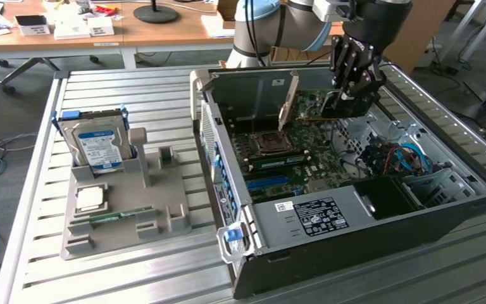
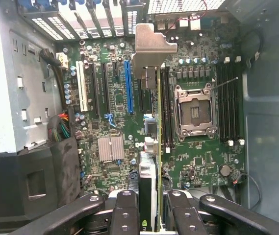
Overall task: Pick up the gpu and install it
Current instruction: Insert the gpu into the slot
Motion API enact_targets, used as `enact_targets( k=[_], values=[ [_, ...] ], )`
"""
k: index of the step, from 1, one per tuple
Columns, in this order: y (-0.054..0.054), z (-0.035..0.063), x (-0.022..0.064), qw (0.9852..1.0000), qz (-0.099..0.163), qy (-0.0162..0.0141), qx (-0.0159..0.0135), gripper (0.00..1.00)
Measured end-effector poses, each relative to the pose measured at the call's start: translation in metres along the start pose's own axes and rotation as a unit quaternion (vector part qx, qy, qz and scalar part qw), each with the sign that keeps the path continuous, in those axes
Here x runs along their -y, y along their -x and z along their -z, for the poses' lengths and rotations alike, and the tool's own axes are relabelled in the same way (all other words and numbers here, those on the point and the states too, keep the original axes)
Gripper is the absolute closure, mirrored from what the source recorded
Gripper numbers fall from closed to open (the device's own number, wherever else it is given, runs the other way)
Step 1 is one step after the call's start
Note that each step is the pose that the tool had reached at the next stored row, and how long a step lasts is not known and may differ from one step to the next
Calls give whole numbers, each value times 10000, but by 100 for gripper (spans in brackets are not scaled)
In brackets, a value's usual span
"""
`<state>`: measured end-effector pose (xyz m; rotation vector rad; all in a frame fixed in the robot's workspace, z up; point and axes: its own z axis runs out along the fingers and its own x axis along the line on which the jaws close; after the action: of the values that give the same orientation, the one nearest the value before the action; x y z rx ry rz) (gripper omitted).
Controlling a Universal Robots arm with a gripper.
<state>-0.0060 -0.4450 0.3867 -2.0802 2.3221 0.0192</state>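
- The fingers (image 2: 127, 215) of the gripper (image 2: 155, 218) stand partly closed, one on each face of the gpu (image 2: 157, 147), and clamp it at the end away from its bracket.
- In the wrist view the gpu appears edge-on: a thin line running from between the fingers up to its silver end bracket (image 2: 151, 44).
- In the exterior view the gripper (image 1: 350, 95) hangs above the open computer case (image 1: 445, 209), with the bracket (image 1: 287, 104) upright near the rear wall of the case.
- The card sits over the motherboard (image 2: 105, 112), between the blue expansion slot (image 2: 128, 85) and the CPU socket (image 2: 194, 110). It lines up roughly with a dark slot just beside the blue one.
- Whether the card's lower edge already touches that slot cannot be told from either view.
- Step in hand, as judged: the pick-up is done and the work stands at the install stage, with the card carried over the case and held above the slots.
- What seating calls for, as judged: the card edge parallel to and directly over the slot, the bracket in line with a rear opening of the case, and a straight push with no tilt.
- Risk, as judged: a sideways offset would press the card onto neighbouring parts of the board rather than into the slot.
- The hard drive (image 1: 99, 149) stands in the grey holder (image 1: 133, 215) outside the case, well apart from the gripper.
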Motion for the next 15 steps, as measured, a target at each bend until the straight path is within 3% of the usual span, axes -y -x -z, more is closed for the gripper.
enact_targets(
  k=[15],
  values=[
    [-7,-52,-48,10000,97,2,0,73]
  ],
)
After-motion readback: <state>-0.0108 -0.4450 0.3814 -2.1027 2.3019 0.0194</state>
